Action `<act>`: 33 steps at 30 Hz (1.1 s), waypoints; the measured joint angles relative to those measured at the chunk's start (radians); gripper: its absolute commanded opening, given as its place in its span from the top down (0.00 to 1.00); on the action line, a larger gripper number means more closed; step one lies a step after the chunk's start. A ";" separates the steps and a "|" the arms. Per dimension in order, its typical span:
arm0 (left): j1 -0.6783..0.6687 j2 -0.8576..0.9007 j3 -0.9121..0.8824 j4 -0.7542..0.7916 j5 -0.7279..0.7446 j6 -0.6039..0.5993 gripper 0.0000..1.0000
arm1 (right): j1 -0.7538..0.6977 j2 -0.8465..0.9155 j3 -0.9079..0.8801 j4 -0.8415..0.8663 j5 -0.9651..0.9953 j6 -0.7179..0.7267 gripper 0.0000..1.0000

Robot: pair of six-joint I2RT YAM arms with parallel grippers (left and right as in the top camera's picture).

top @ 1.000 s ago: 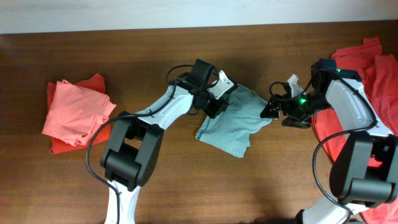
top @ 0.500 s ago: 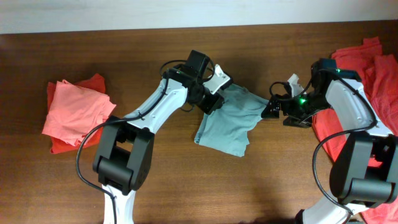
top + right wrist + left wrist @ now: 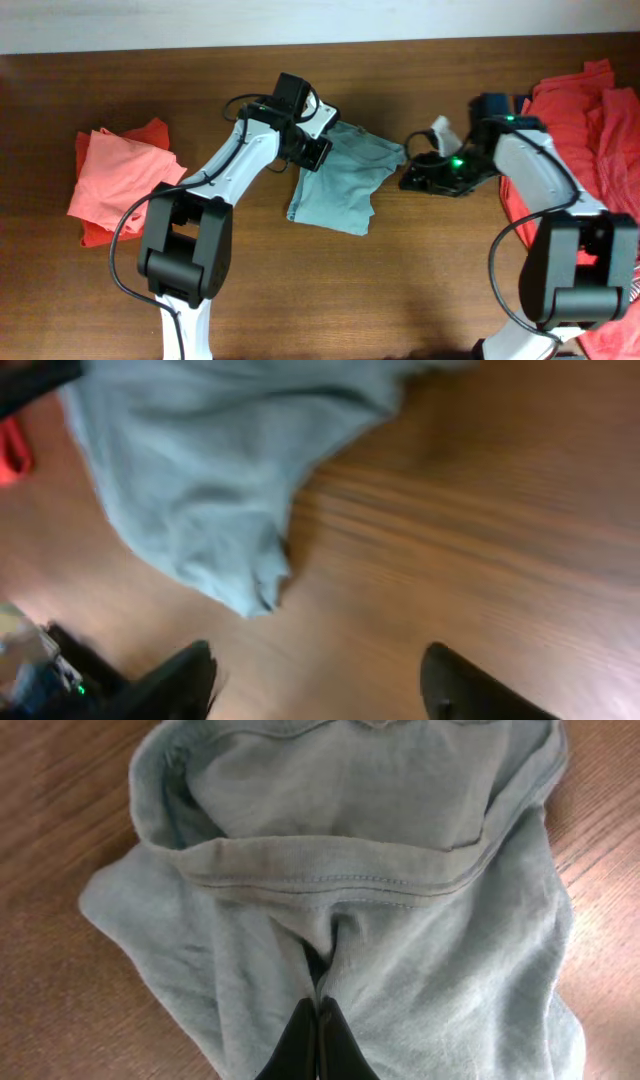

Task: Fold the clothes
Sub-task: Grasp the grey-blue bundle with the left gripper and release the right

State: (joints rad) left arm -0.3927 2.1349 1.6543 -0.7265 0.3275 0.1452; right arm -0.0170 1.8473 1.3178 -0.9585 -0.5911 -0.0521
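A grey-green folded garment (image 3: pixel 340 180) lies at the middle of the brown table. My left gripper (image 3: pixel 310 152) is shut on its upper left edge; in the left wrist view the closed black fingertips (image 3: pixel 318 1025) pinch the grey-green cloth (image 3: pixel 350 840). My right gripper (image 3: pixel 415 180) is open and empty just right of the garment, its fingers (image 3: pixel 320 680) spread over bare wood, with the garment's corner (image 3: pixel 220 470) ahead of them.
A folded salmon-pink pile (image 3: pixel 120 180) lies at the left of the table. A heap of red clothes (image 3: pixel 590 110) lies at the right edge, under my right arm. The table's far edge meets a pale wall (image 3: pixel 150 30).
My left gripper has dragged the grey-green garment to the left. My right gripper has followed it leftward and stays open beside it.
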 measured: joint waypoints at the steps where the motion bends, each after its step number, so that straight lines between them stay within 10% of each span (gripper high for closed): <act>1: -0.001 0.000 0.000 -0.007 -0.002 -0.001 1.00 | 0.019 0.006 0.000 0.031 -0.005 0.015 0.36; 8: -0.002 0.000 0.001 -0.028 -0.004 -0.008 1.00 | 0.125 0.149 0.000 0.216 -0.020 0.144 0.41; 14: -0.002 0.000 0.001 -0.034 -0.004 -0.008 0.99 | 0.138 0.216 -0.002 0.279 -0.058 0.208 0.96; 33: -0.008 -0.083 -0.039 -0.153 -0.269 -0.125 0.99 | 0.146 0.217 -0.002 0.305 -0.178 0.197 0.93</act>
State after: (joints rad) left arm -0.4004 2.0521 1.6154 -0.8791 0.0586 0.0200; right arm 0.1295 2.0644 1.3163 -0.6533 -0.7692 0.1452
